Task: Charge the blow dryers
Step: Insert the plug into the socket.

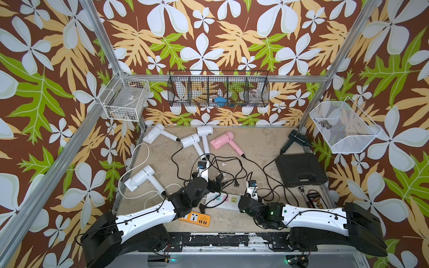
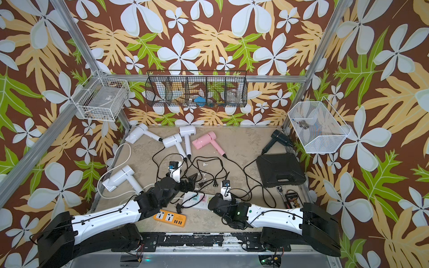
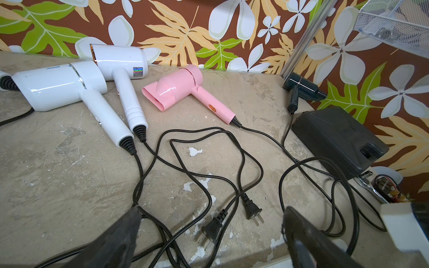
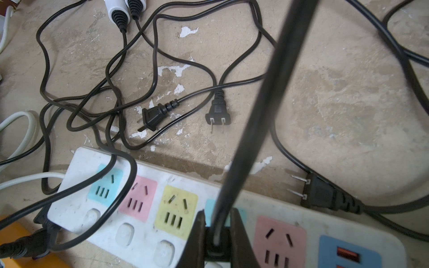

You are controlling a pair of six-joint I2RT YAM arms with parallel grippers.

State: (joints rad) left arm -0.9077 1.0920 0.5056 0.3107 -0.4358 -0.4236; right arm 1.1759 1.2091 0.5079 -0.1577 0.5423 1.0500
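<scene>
**Q:** Near edge first. What lies there?

**A:** Orange power strip (image 1: pixel 195 218), flat at the near edge of the surface (image 1: pixel 253 143), between my two arms. Just beyond it is the white power strip (image 4: pixel 148 208), running along that edge with its pastel sockets facing up.

**Q:** Right gripper?

**A:** My right gripper (image 4: pixel 217 222) is clamped tight on a black cord (image 4: pixel 262 104). It sits directly over the white strip, at the blue socket next to the yellow one. The cord runs up and away from the jaws. I cannot tell whether its plug sits in the socket, because the jaws hide it.

**Q:** Left gripper?

**A:** My left gripper (image 3: pixel 212 210) is spread wide with nothing in it. It hovers just beyond the white strip's left end. A loose plug (image 3: pixel 214 228) and a second loose plug (image 3: pixel 251 208) lie on the surface just ahead, near each other but not touching. A third plug (image 4: pixel 318 195) lies just beside the strip's far side.

**Q:** Dryers?

**A:** All six lie on the surface, none held.
- The first white dryer (image 1: pixel 141 177) is near the left edge, about midway back.
- The second white dryer (image 1: pixel 155 134) is in the far-left corner.
- The third white dryer (image 1: pixel 191 140) and the fourth white dryer (image 1: pixel 205 131) lie side by side at the far edge, left of centre, with their handles toward me.
- The pink dryer (image 1: pixel 222 140) is just to the right of those two.
- The black dryer (image 1: pixel 298 138) is in the far-right corner, just beyond a black case (image 1: pixel 300 169) that lies by the right edge.

Their thin black cords tangle across the middle of the surface.
</scene>
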